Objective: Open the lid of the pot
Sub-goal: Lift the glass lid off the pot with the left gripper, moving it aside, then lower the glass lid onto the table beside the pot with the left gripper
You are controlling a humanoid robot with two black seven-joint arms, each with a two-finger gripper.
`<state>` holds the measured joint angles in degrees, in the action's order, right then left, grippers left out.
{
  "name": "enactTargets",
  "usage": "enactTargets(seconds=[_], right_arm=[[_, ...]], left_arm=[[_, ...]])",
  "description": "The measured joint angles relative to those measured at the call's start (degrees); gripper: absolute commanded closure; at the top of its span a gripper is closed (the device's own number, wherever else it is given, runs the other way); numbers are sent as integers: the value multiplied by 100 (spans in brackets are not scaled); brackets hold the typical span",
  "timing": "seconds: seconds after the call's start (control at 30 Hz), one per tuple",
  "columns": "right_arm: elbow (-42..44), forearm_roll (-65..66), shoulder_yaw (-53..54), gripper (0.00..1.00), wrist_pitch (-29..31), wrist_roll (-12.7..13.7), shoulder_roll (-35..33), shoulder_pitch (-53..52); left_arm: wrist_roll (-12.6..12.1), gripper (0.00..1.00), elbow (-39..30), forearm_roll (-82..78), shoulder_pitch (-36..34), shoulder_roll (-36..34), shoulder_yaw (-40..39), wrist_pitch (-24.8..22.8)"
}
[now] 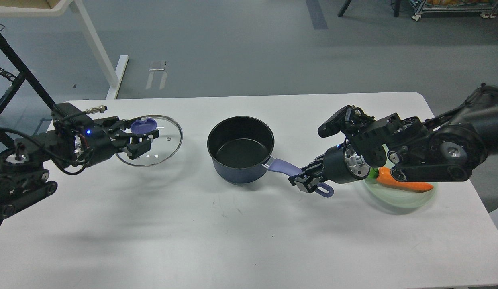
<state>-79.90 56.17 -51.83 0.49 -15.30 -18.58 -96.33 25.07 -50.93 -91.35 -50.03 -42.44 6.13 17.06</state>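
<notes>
The dark navy pot [240, 149] stands uncovered in the middle of the white table, black inside, its lavender handle [282, 166] pointing right and toward me. My right gripper [303, 179] is shut on the pot handle near its holed end. The clear glass lid [160, 141] with a metal rim is to the left of the pot, apart from it, tilted and held a little above the table. My left gripper [143, 134] is shut on the lid's lavender knob [143, 126].
A pale green glass dish [401, 198] with an orange carrot [401, 182] sits at the right, partly under my right arm. The table's far edge [249, 96] runs behind the pot. A white table leg [108, 60] stands on the floor beyond.
</notes>
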Motion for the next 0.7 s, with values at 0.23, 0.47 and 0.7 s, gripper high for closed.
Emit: enactTargets(seconds=[0.23, 0.47, 0.7], right_arm=[[-1, 2, -1, 78, 5, 0, -76, -1], [-11, 9, -2, 78, 5, 1, -154, -16], [-11, 10, 7, 78, 5, 1, -154, -11]], left_arm=[[-14, 51, 779, 10, 544, 115, 17, 454], [21, 49, 1621, 83, 708, 627, 41, 644], [21, 38, 1717, 154, 773, 686, 44, 647]])
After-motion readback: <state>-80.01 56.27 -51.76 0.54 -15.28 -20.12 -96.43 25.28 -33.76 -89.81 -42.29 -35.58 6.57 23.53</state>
